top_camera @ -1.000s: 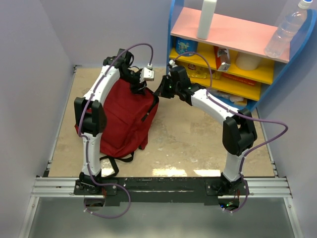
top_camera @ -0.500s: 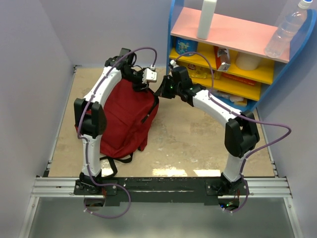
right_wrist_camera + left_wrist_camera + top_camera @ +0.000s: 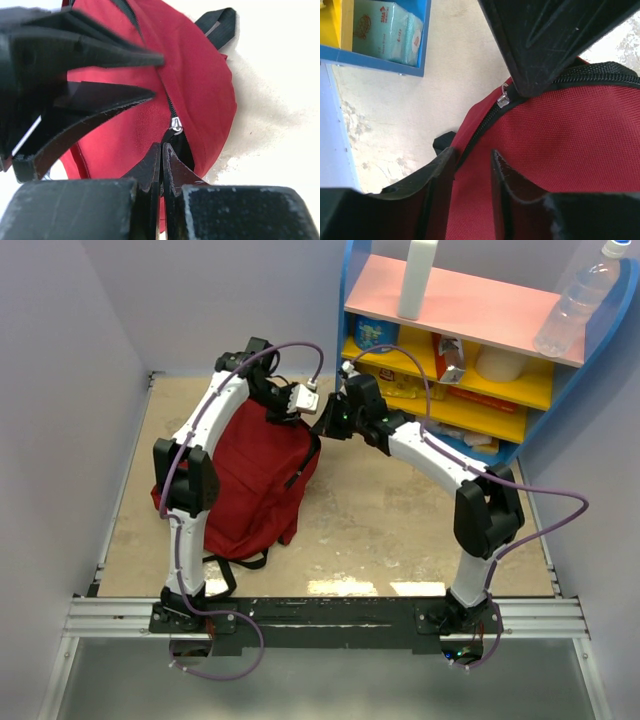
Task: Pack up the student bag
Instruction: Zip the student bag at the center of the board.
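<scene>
The dark red fabric backpack point(image 3: 250, 480) is taking up the left half of the beige table point(image 3: 400, 510), pressing close to the pale grey left wall point(image 3: 60, 390). At its top corner the left black gripper point(image 3: 472, 155), fingers spread, and the right black gripper point(image 3: 161, 150), fingers pressed together, are crowding the silver zip pull point(image 3: 176, 125). The blue shelf unit with pink and yellow boards point(image 3: 480, 300) is blocking the far right. Bare tabletop is lying open between backpack and right arm.

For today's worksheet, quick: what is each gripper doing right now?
Left gripper: open, straddling the student bag fabric.
Right gripper: shut, apparently on the zipper pull.
</scene>
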Available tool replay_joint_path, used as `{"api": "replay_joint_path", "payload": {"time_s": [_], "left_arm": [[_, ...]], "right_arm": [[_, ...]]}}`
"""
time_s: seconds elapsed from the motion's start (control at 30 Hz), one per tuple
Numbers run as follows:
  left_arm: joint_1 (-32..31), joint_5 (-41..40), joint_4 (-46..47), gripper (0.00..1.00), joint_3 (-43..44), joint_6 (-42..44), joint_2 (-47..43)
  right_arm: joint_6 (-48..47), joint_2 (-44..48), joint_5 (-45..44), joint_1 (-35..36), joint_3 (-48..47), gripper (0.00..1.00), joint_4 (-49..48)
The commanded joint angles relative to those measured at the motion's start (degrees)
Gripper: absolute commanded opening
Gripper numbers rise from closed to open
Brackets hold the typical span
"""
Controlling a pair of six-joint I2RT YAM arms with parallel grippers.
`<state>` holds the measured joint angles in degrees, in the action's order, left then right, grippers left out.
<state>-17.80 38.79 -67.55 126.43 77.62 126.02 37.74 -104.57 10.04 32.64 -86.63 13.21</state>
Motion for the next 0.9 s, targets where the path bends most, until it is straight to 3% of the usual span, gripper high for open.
{"api": "replay_joint_path", "payload": {"time_s": [0.0,0.07,0.13,0.33,0.4,0.43,0.57,0.87], "left_arm": [[-0.7,1.4,2.5,0.45,-1.0,0.4,-2.2],[-0.7,0.4,5.5,0.55,-3.4,0.3,-3.1],[-0.7,0.2,7.3,0.58,-4.3,-0.2,-3.8],[-1.0,-0.5,6.9,0.58,-2.5,0.7,-2.3],[-1.4,-0.7,5.6,0.51,-1.9,2.3,-1.5],[-1.5,-0.8,4.1,0.35,-1.0,2.9,-1.1],[-1.6,-0.8,2.7,0.03,0.7,3.3,0.0],[-0.7,-3.1,11.7,0.00,0.1,-4.3,-1.2]], "right_arm": [[-0.4,4.4,1.6,1.5,-0.4,0.00,-2.2],[-0.4,4.2,1.6,1.5,-0.4,0.00,-2.1],[-0.4,4.3,1.6,1.5,-0.4,0.00,-2.1],[-0.4,4.7,1.6,1.6,-0.1,0.00,-2.0],[-0.5,5.1,1.3,1.5,0.1,0.00,-2.0],[-0.6,5.2,1.1,1.6,0.1,0.00,-1.8],[-0.6,5.3,1.0,1.5,0.1,0.00,-1.7],[-1.7,6.5,-0.5,1.5,2.3,0.00,-0.6]]}}
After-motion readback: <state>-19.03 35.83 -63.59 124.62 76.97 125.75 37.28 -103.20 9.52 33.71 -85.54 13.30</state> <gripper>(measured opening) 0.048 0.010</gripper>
